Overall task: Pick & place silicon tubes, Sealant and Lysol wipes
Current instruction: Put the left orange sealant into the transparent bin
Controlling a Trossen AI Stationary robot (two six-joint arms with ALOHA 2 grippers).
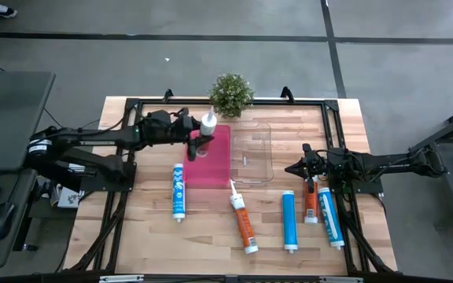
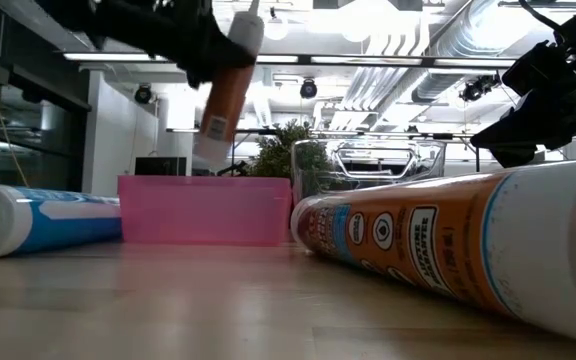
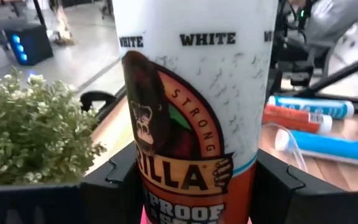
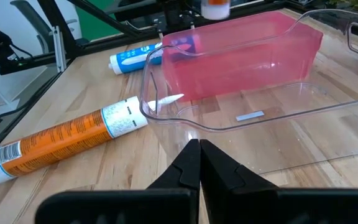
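pink bin (image 1: 217,161) open-topped, plant (image 1: 231,93) just behind

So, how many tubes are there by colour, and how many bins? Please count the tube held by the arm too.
Blue tubes: 3 —
Orange tubes on the table: 2 —
White-and-orange Gorilla tube in the left gripper: 1
Pink bin: 1
Clear bin: 1
Total: 8

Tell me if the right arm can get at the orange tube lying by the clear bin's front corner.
Probably yes. The orange tube lies bare on the table, nothing on it, and the right hand is shut and empty beside the clear bin. It would have to open first; the blue tube lies apart.
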